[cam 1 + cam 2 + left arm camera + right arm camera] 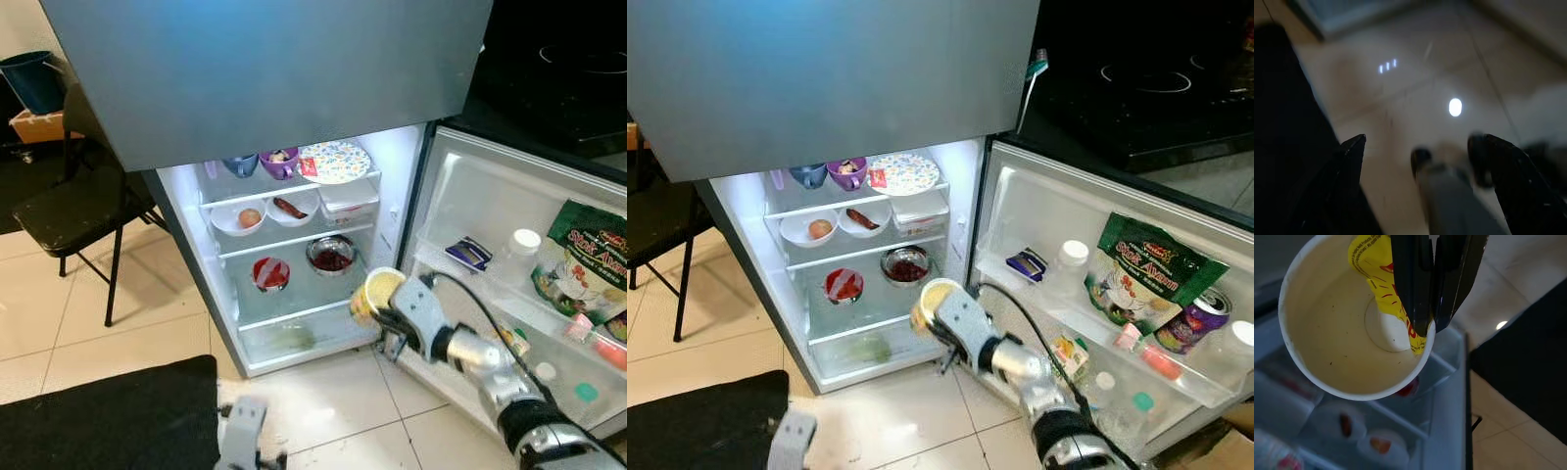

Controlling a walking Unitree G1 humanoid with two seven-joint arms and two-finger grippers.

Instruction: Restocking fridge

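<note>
Right wrist view: your right gripper (1425,328) jaws pinch the yellow-lined paper cup (1347,323) rim, unshelved before the stocked fridge (294,255); left gripper (1420,161) jaws apart, moving.

Right arm extended and gripping; left arm lowered and moving.

The right arm (490,367) enters from the lower right of the head view and reaches diagonally up toward frame centre, silver forearm segments in line, a black cable looping over the wrist. The right gripper (1426,325) is closed, its two black fingers (1408,284) pressed together over the rim of a cup (1332,328), one inside the wall and one outside. The left arm (242,431) hangs at the bottom edge, left of centre. The left gripper (1420,161) points down, its fingers (1349,156) spread apart with nothing between them.
</note>
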